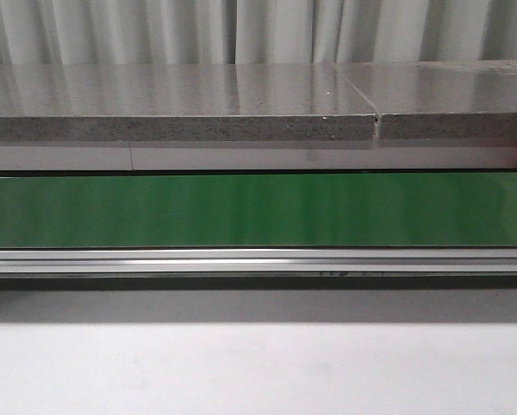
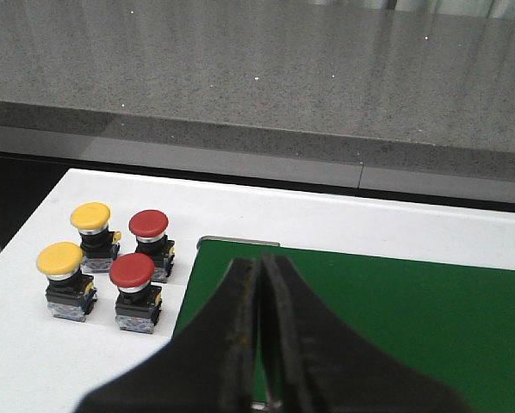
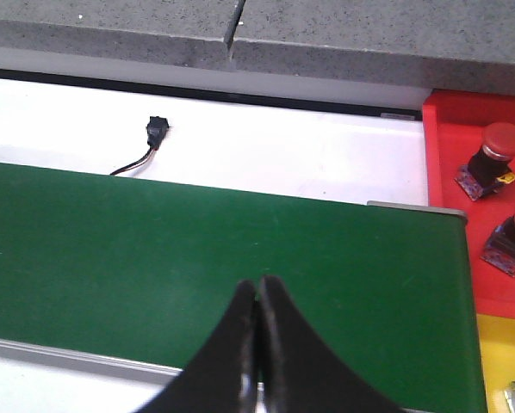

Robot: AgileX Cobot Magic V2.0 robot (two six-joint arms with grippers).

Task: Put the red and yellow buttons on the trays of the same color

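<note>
Industrial test bench or factory-style lab, a green conveyor belt [image 1: 258, 210] with aluminium side rail [image 1: 258, 261], white worktop [image 1: 258, 363] in front of the belt, speckled grey stone slab [image 1: 172, 108] behind it, pleated grey curtain [image 1: 241, 30] beyond, industrial push buttons [image 2: 111, 262] just beside the belt's end

Pleated grey curtain [image 1: 241, 30] hangs behind a glossy speckled stone ledge [image 1: 172, 104], which reflects light above a white surface [image 1: 258, 363].
</note>
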